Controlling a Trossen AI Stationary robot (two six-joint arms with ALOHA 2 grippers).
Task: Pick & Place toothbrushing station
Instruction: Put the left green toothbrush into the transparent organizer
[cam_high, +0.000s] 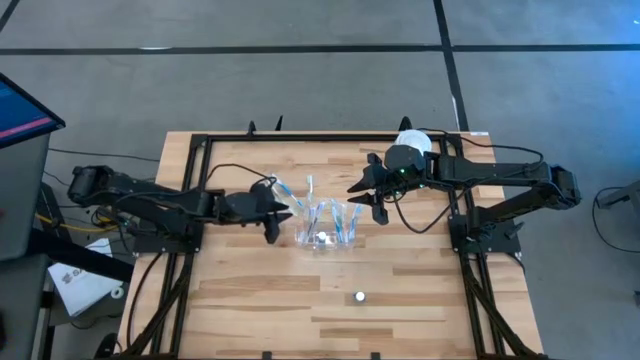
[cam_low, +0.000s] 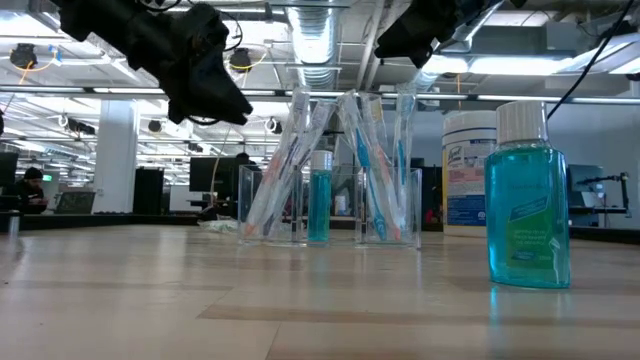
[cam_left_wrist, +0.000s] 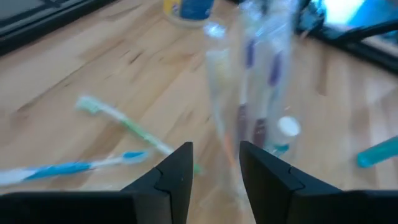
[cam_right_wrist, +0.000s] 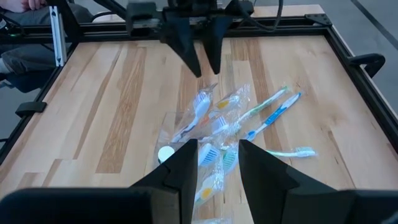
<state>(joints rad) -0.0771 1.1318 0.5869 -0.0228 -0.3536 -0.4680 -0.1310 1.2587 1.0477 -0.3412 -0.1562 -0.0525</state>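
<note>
— Checking state: where's the station?

— Small clear plastic cup (cam_high: 322, 241) sits upright mid-table on the wooden table top (cam_high: 240, 300). Thin white-and-blue toothbrushes in clear wrappers (cam_low: 372, 170) stand in it, leaning outwards. A small clear tube with blue contents (cam_low: 320, 205) stands among them.

— Any strays?

— Yes. A loose green toothbrush (cam_right_wrist: 266, 102) and a loose blue toothbrush (cam_right_wrist: 277, 113) lie side by side on the wood just beside the cup. A third loose brush (cam_right_wrist: 292, 151) is near them.

— Left arm?

— I see the left gripper (cam_high: 281, 216) near the cup on its left side, raised above the table. Fingers are part open. A blurred wrapper lines up with the gap, but I can't tell if it touches either finger. Nothing plainly held.

— Right?

— The right gripper (cam_high: 366, 190) hangs above and just behind the cup on its right side, pointing down at the brush heads. Fingers are part open, with brushes visible through the gap below. It's gripping nothing.

— Other items?

— A squat blue mouthwash bottle with a white cap (cam_low: 528, 200) stands well in front of the cup. A large white tub with a blue label (cam_low: 466, 180) sits at the far right corner.
</note>
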